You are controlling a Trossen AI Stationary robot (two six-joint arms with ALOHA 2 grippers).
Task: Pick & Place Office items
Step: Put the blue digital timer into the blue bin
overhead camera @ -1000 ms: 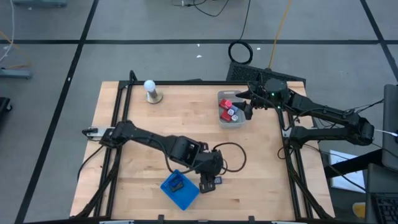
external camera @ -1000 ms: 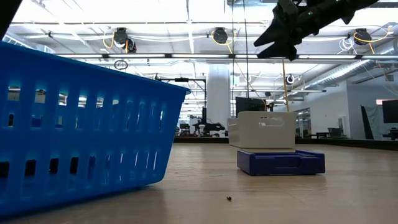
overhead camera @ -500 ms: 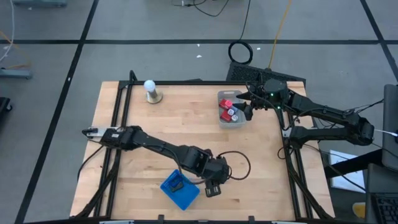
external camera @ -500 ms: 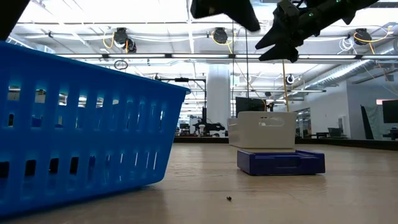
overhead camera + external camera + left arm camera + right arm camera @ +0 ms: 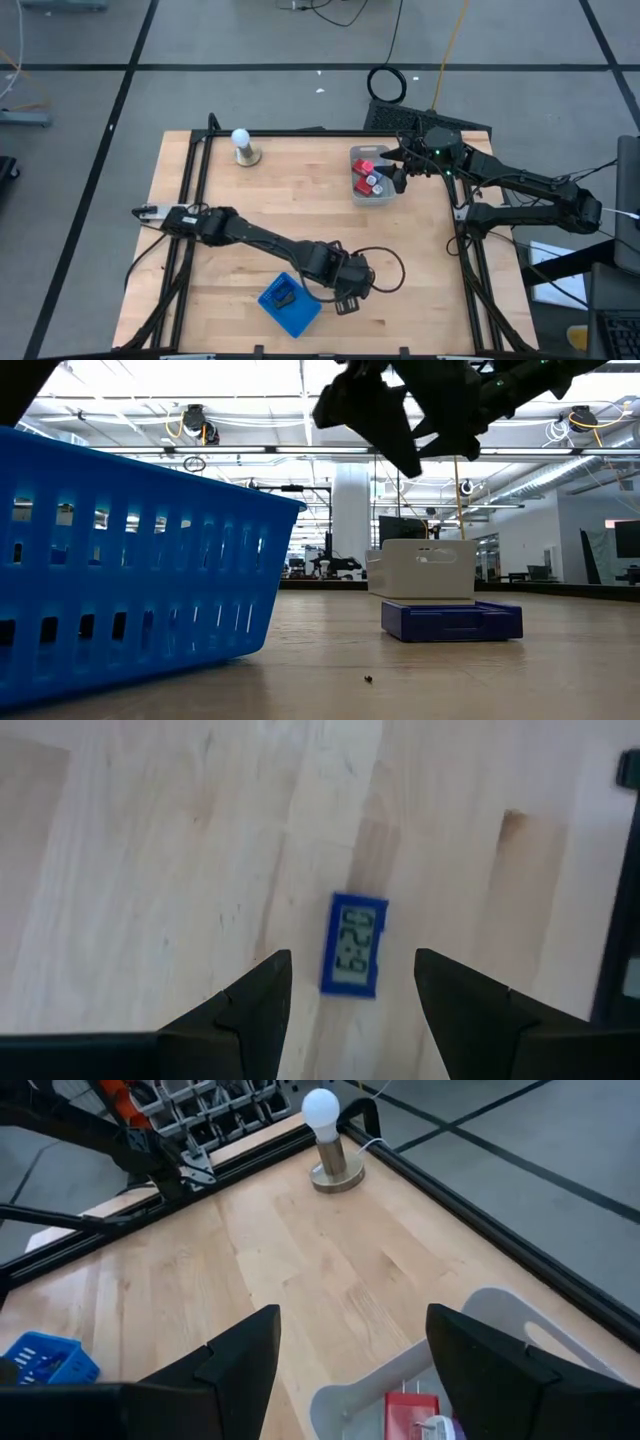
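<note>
Your left gripper (image 5: 350,982) hovers, fingers apart, over a small blue digital clock (image 5: 354,944) on the desk (image 5: 300,210). Your right gripper (image 5: 350,1350), fingers apart and empty, hangs above the clear bin (image 5: 372,176).

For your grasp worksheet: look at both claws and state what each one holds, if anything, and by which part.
Nothing is held. The left claw is open above a small blue clock lying on the table; the right claw is open over the clear bin.

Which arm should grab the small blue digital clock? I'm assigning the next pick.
Left. The left gripper hangs open right above the small blue digital clock; the right gripper is over the clear plastic bin.
</note>
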